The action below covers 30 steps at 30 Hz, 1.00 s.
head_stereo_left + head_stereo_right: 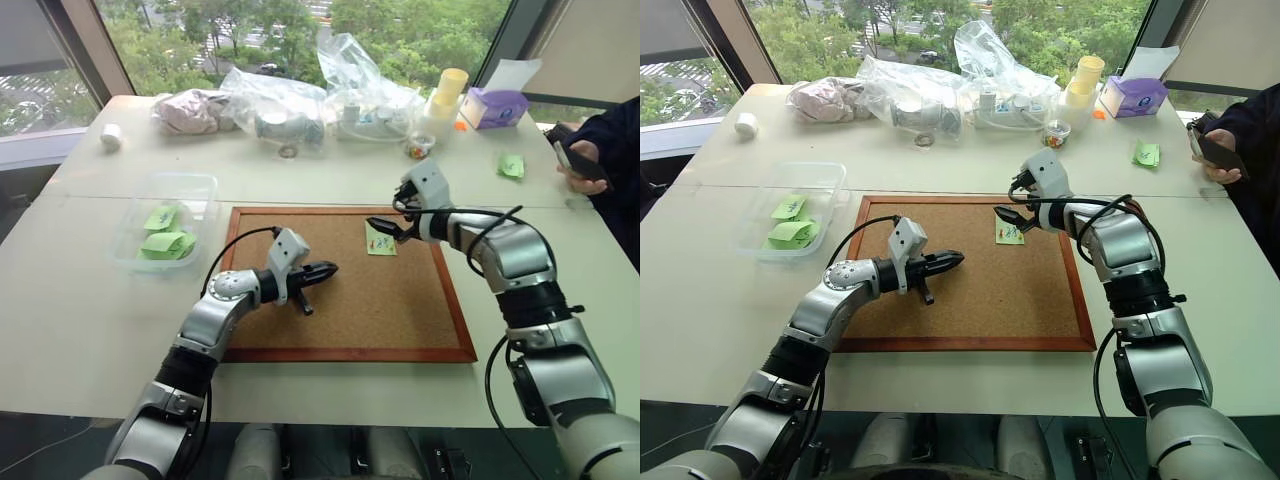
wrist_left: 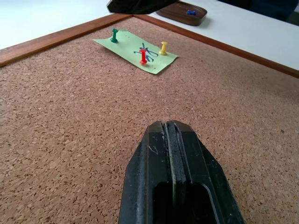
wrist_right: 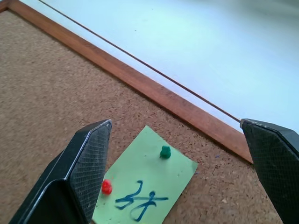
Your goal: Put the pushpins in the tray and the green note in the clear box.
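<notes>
Left wrist view: I am looking along my left pincer (image 2: 175, 154), its fingers pressed together on nothing, low over the cork board (image 1: 340, 310).
Green note: the green note (image 2: 135, 49) is lying flat near the far right part of the board, pinned down, with blue pen marks on it.
Pushpins: the pushpins (image 2: 143, 56) are standing upright in the note, a green, a red and a yellow one; they are what is keeping the paper fixed, so I judge they must come out before the note can be lifted.
Right pincer: my right pincer (image 3: 177, 177) is hanging just above the note with its fingers spread wide, one on each side of the paper, not touching a pin; I am judging this as lining up for the first pull.
Tray: the tray (image 2: 182, 11) is sitting on the table just beyond the board's frame, a blue pin already lying in it, close enough for short drops.
Clear box: the clear box (image 1: 165, 230) is resting on the table left of the board, well apart from the note, folded green notes inside.
Surface: a pale table (image 1: 90, 330) is carrying everything; clear plastic bags (image 1: 300, 100) and a purple tissue box (image 1: 492, 106) are lining the far edge.
Room: large windows are showing trees outside; a person's hand (image 1: 580, 165) is holding a phone at the right.
</notes>
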{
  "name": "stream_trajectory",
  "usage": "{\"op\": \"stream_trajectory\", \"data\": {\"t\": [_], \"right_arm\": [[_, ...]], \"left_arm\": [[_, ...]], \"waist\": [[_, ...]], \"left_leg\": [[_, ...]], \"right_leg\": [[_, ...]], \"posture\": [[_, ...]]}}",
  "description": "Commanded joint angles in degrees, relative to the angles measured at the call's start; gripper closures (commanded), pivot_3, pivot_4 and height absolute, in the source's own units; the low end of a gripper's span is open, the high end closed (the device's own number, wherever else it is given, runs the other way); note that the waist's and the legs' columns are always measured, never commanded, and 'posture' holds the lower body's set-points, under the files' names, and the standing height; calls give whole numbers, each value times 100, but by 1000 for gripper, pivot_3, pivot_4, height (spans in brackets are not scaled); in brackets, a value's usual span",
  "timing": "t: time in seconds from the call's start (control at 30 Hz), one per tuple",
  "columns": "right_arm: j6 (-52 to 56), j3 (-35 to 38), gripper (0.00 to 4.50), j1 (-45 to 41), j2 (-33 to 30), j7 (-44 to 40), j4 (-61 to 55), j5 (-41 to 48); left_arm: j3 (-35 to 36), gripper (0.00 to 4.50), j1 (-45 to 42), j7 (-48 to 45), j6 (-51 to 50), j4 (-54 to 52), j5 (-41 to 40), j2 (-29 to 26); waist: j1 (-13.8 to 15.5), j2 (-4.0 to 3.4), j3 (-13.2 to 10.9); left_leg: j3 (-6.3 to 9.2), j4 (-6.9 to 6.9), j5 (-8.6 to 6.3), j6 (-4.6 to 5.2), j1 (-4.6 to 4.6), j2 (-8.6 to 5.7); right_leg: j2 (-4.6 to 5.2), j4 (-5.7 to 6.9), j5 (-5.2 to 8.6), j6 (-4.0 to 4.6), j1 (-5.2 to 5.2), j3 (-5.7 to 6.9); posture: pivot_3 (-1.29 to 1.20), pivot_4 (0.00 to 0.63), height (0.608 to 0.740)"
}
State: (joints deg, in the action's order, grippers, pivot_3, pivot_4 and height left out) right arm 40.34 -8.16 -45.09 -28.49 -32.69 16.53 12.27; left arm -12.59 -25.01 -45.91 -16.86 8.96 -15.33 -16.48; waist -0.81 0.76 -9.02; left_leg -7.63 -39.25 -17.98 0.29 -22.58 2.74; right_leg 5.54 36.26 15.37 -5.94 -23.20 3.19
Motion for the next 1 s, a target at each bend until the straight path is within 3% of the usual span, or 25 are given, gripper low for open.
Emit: {"op": "stream_trajectory", "data": {"t": [0.03,0.13,0.3,0.93,1.0], "right_arm": [[-440,-36,0,-194,68,-83,342,-252],[-664,-92,939,-216,133,-175,577,-400],[-903,-117,3420,-137,222,-263,592,-552],[-884,52,3420,-48,415,-408,995,-563],[-909,105,3970,-66,451,-400,1063,-576]], "left_arm": [[33,4487,141,50,-3,16,96,-4],[51,4500,166,79,-20,3,116,2],[60,4500,210,98,-51,-54,137,-2],[58,4500,210,130,-33,-63,212,-7],[58,4500,217,135,-41,-76,217,-15]], "waist": [[-4,-1,1],[-13,-2,1],[-17,-4,2],[-19,-7,4],[-18,-8,4]], "left_leg": [[0,0,0,0,0,0],[-2,0,1,-1,2,1],[-2,0,1,-3,3,2],[-2,0,2,-4,5,4],[-2,0,2,-4,5,4]], "right_leg": [[0,1,0,0,0,0],[0,2,0,0,0,0],[-1,4,0,0,0,0],[0,5,0,0,1,0],[0,5,0,0,1,0]], "posture": [[0,150,740],[0,150,740],[0,150,740],[0,150,740],[0,150,740]]}}
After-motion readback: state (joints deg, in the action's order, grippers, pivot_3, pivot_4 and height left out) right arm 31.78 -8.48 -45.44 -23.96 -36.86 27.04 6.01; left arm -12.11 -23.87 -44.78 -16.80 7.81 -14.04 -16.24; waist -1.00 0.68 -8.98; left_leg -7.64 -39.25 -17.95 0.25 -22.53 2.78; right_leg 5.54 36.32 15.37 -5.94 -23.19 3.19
